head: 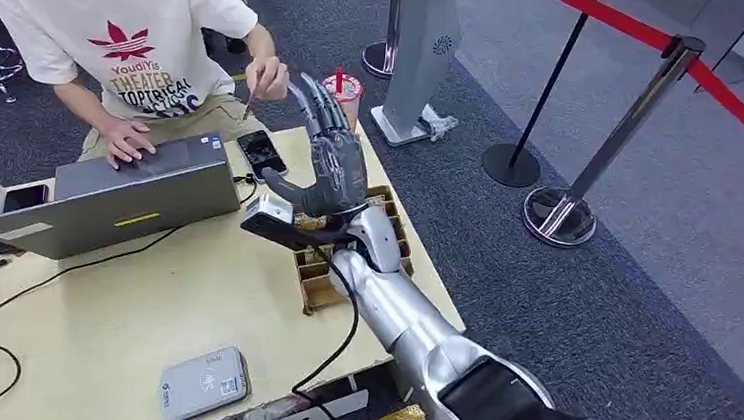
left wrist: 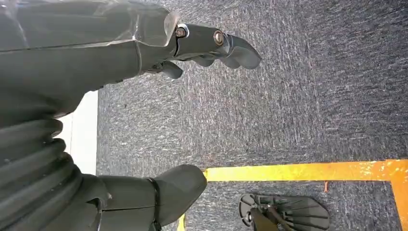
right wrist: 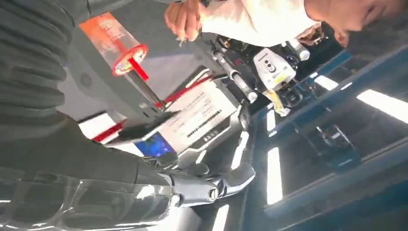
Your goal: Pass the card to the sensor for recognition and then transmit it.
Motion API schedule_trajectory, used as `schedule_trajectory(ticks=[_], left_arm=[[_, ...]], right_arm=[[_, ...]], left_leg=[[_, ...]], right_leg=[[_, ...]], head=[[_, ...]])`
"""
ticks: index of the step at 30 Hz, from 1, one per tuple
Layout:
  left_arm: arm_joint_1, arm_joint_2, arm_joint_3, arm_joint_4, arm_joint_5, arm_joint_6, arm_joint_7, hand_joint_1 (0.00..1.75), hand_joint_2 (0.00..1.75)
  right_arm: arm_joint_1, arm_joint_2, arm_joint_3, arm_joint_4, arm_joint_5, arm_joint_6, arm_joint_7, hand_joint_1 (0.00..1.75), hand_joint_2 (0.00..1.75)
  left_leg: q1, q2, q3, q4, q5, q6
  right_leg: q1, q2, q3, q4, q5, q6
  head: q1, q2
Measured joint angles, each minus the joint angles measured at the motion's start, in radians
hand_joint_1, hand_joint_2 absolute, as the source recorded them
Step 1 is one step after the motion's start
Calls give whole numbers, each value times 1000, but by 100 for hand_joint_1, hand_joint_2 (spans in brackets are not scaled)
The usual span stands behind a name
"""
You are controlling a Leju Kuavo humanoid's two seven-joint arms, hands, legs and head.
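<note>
The robot's right hand [head: 331,172], fingers spread upward, holds nothing, with the grey box-shaped sensor [head: 204,383] at seven o'clock on the bench [head: 119,311].

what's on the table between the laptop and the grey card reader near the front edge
Head view: between the laptop and the card reader, bare tabletop crossed by a black cable.
</note>
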Motion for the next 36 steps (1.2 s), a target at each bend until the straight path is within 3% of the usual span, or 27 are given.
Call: schedule_trajectory(ticks=[9,17,21,22,26,36], left_arm=[[4,0,0,0,24,2,-7,0,175],[29,1,3,0,70,19,-30,0,175],[40,1,11,0,83,25,-37,0,175],[41,1,13,0,85,26,-37,0,175],[41,0,27,0,93,30,-37,0,175],[42,0,48,0,104,40,-38,0,175]], right_arm=[[87,-37,5,-114,32,0,85,0,175],[174,-135,66,-213,138,11,192,0,175],[218,-181,89,-254,193,13,234,26,175],[228,-191,91,-261,206,13,240,56,175],[262,-218,98,-283,224,17,255,75,175],[287,-265,114,-288,239,50,276,45,175]], left_leg=[[0,0,0,0,0,0],[0,0,-1,0,-1,1],[0,-1,-1,0,-1,1],[0,-1,-1,0,-1,1],[0,-1,-1,0,-1,1],[0,-1,-1,0,-1,1]], right_leg=[[0,0,0,0,-1,-1],[0,0,0,0,-1,0],[0,-1,0,0,-1,0],[0,-1,0,0,-1,0],[0,-1,0,0,-1,0],[0,-1,0,0,-1,0]], head=[[0,0],[0,0],[0,0],[0,0],[0,0],[0,0]])
